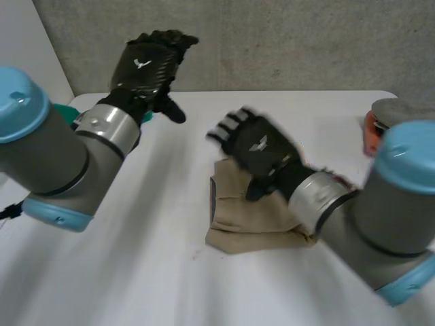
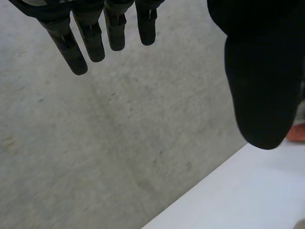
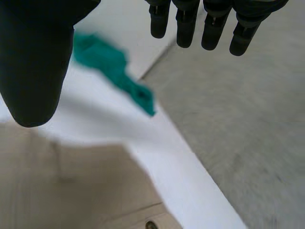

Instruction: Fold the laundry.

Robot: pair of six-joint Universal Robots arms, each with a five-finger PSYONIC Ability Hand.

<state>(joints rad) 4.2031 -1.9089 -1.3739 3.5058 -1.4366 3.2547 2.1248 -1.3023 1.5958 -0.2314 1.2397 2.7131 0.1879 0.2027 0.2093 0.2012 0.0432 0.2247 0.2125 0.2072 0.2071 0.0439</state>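
My left hand and right hand hover, fingers released; folded beige garment looks done, next I'd fetch the crumpled teal cloth.

the right hand is hanging over the table with its fingers sticking out straight and the thumb spread well off to the side, nothing sitting between them. a beige garment is lying flat on the white table under the palm and thumb, with a small round button showing near its edge. a crumpled teal cloth is sitting further out, apart from the beige one and reaching the table's edge, with a grey speckled surface showing beyond that edge.
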